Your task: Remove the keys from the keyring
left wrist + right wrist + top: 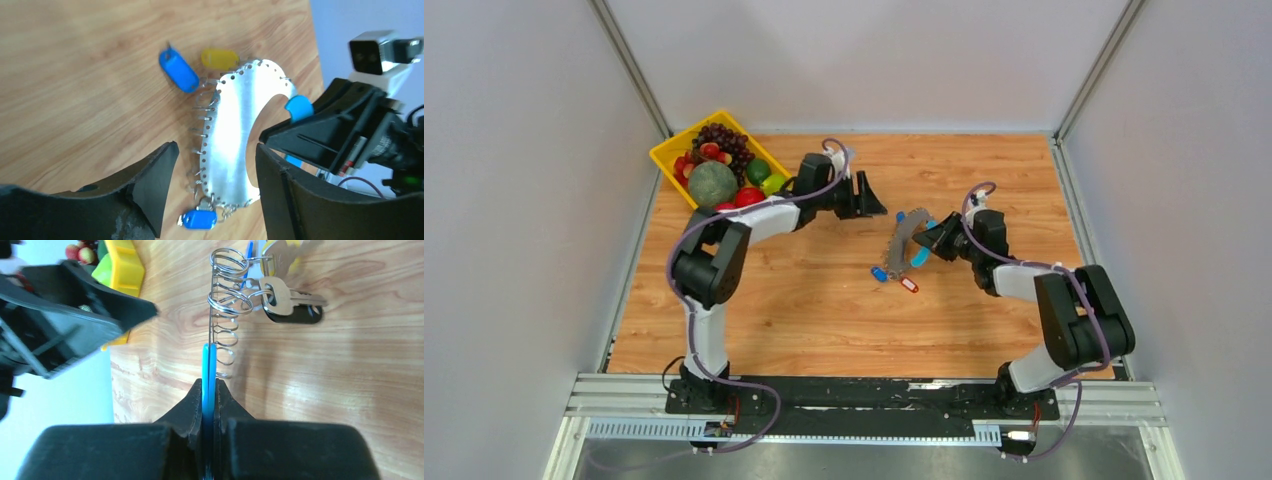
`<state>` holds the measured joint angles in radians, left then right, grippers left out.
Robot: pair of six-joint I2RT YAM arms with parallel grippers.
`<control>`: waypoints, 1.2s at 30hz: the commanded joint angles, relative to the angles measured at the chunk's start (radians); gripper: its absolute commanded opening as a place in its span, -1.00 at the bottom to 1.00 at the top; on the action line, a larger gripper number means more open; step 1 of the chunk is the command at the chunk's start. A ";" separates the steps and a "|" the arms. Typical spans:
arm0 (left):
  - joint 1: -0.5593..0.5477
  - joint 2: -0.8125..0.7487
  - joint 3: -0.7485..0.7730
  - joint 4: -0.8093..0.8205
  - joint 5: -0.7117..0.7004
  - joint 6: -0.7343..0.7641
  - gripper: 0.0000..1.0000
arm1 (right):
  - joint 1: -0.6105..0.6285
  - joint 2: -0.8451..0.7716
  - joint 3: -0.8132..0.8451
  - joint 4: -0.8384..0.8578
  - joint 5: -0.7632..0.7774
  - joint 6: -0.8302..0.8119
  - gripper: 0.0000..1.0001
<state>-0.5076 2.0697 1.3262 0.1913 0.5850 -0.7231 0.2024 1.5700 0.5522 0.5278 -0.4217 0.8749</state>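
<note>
The keyring (906, 236) is a curved silver plate (235, 130) edged with small wire rings (225, 295), with a bright blue band (209, 360) on its inner side. My right gripper (936, 238) (209, 386) is shut on that blue band and holds the plate roughly flat over the table. Keys hang from the rings: blue tags (178, 69) (199, 219), a yellow tag (220, 58), a red tag (910, 286), and a silver key on a black tag (290, 305). My left gripper (872, 200) (216, 150) is open, a short way left of the keyring, holding nothing.
A yellow basket (667, 152) of fruit stands at the back left of the wooden table (804, 310), right behind the left arm. Grey walls close in both sides and the back.
</note>
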 commanded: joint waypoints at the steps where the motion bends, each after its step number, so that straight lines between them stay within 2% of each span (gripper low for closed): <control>1: 0.035 -0.282 -0.040 -0.106 -0.101 0.169 0.44 | 0.008 -0.149 0.010 0.013 -0.045 -0.097 -1.00; 6: 0.036 -0.516 -0.283 -0.029 -0.142 0.140 0.52 | 0.014 -0.307 0.021 0.014 -0.071 -0.149 -1.00; 12: -0.015 -0.733 -0.569 0.197 -0.130 0.041 0.53 | 0.027 -0.447 0.062 0.017 -0.074 -0.183 -1.00; 18: -0.137 -0.876 -0.704 0.285 -0.209 0.056 0.53 | 0.070 -0.527 0.126 0.057 -0.017 -0.179 -1.00; 24: -0.222 -0.965 -0.767 0.346 -0.280 0.082 0.48 | 0.132 -0.550 0.213 0.037 0.084 -0.179 -1.00; 30: -0.240 -1.011 -0.781 0.340 -0.302 0.210 0.45 | 0.162 -0.553 0.276 0.028 0.043 -0.171 -1.00; 36: -0.239 -1.104 -0.843 0.418 -0.304 0.520 0.40 | 0.174 -0.576 0.328 0.011 -0.039 -0.162 -1.00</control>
<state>-0.7444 1.0294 0.5175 0.5030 0.2871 -0.4419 0.3664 1.0416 0.8093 0.4877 -0.4053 0.7078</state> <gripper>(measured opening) 0.706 0.048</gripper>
